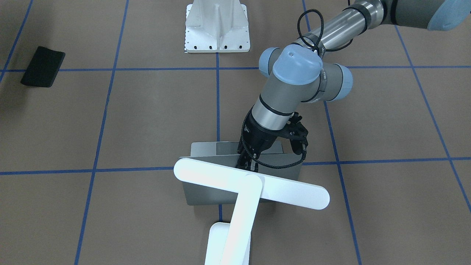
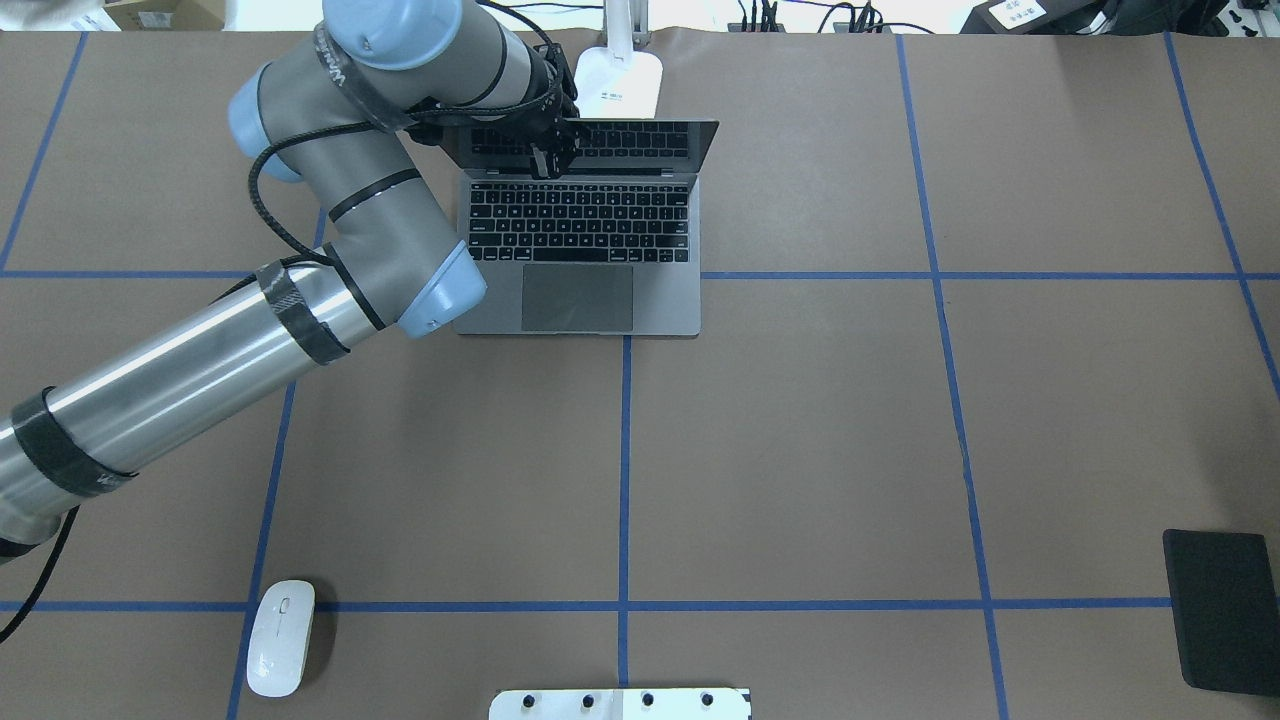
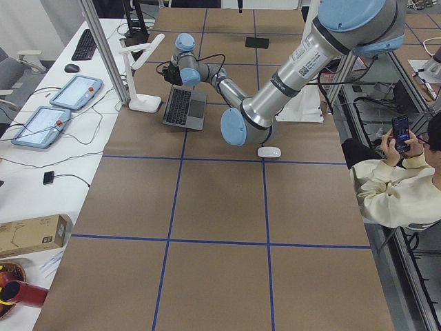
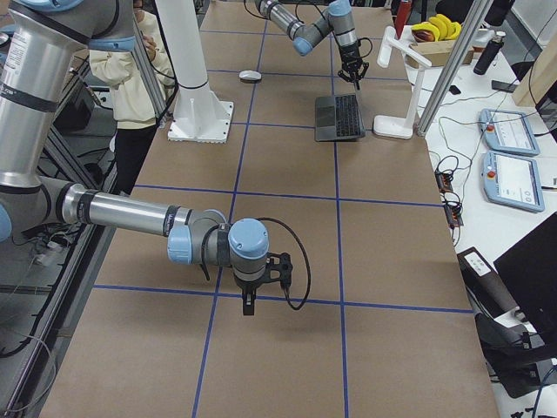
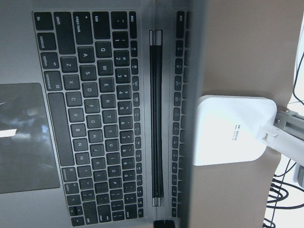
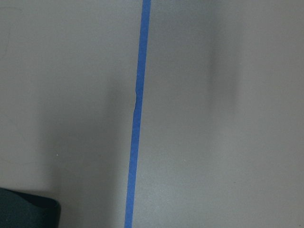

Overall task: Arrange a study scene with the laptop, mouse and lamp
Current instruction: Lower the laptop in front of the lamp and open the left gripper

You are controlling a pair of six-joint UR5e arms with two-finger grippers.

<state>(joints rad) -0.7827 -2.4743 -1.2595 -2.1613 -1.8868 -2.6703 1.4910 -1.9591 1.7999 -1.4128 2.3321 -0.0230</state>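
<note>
The dark-grey laptop [image 2: 580, 240] stands open at the table's far side, keys and trackpad facing me. My left gripper [image 2: 550, 158] reaches down to the top edge of its lid [image 1: 206, 191]. Its fingers are closed on that edge, gripping it between them. Behind the laptop stands the white lamp [image 1: 250, 184], its flat base [image 5: 232, 130] just past the lid. The white mouse [image 2: 281, 637] lies far off at the near left. My right gripper [image 4: 248, 305] hangs low over bare table; I cannot tell whether it is open or shut.
A white ribbed pedestal [image 1: 217, 29] is bolted at the robot's side of the table. A flat black pad [image 2: 1222, 610] lies at the near right corner. A seated person holding a phone [image 3: 400, 186] is beside the table. Tablets [image 3: 55, 110] lie on a side desk.
</note>
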